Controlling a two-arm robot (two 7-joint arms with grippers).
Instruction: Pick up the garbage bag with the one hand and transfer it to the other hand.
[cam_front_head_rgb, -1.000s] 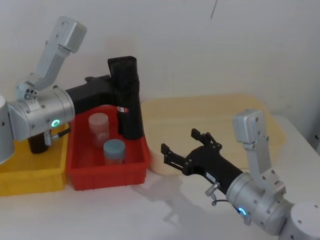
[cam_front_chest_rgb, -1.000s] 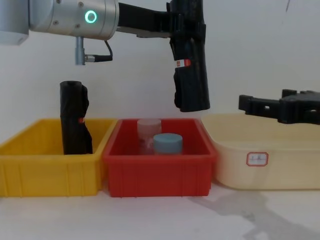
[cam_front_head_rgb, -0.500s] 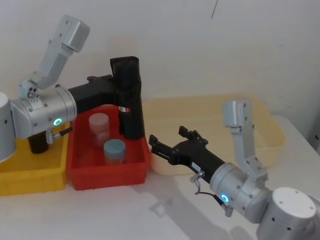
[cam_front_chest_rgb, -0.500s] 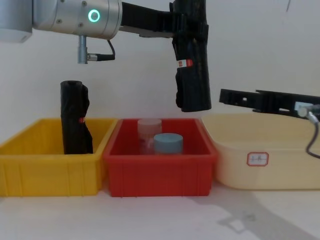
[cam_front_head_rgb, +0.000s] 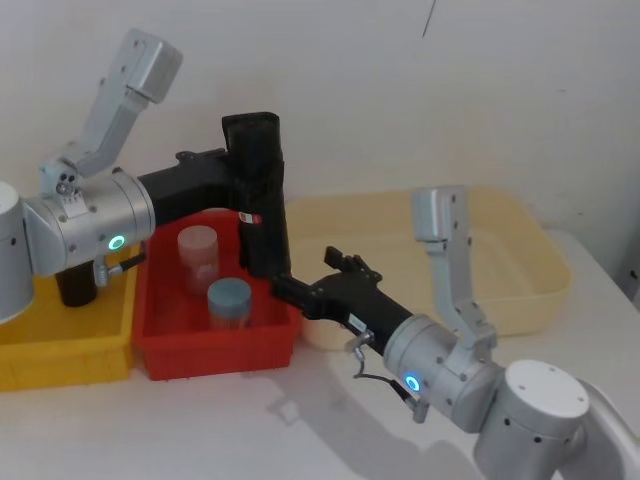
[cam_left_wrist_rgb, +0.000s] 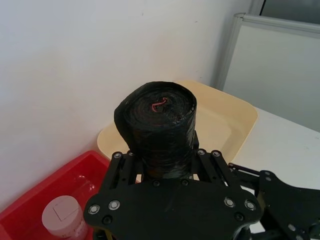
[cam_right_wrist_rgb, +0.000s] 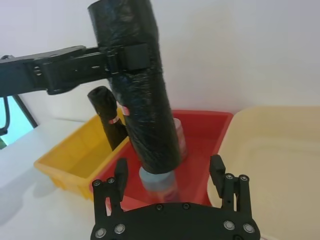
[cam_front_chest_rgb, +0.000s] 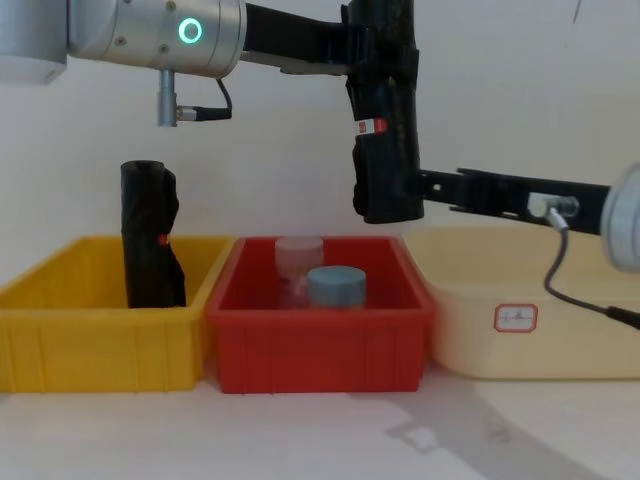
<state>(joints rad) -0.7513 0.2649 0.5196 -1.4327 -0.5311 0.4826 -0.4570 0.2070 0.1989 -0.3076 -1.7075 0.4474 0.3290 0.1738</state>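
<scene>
Right now the left gripper (cam_front_chest_rgb: 378, 55) is pinching the garbage bag (cam_front_chest_rgb: 386, 150) near its top, holding it nearly upright above the red bin (cam_front_chest_rgb: 320, 352), while the right gripper (cam_right_wrist_rgb: 169, 166) is hovering, fingers spread, just beside its lower end.

Seen from the chest, the garbage bag (cam_front_chest_rgb: 385, 130) ran off the upper edge, its top unseen, and its lower end was partly covered by a fingertip of the right end effector (cam_front_head_rgb: 305, 274). The print on its red-and-white label (cam_front_chest_rgb: 372, 126) was too small to read. A yellow bin's wall (cam_front_chest_rgb: 100, 345) hid the base of a second black roll (cam_front_chest_rgb: 150, 230).
</scene>
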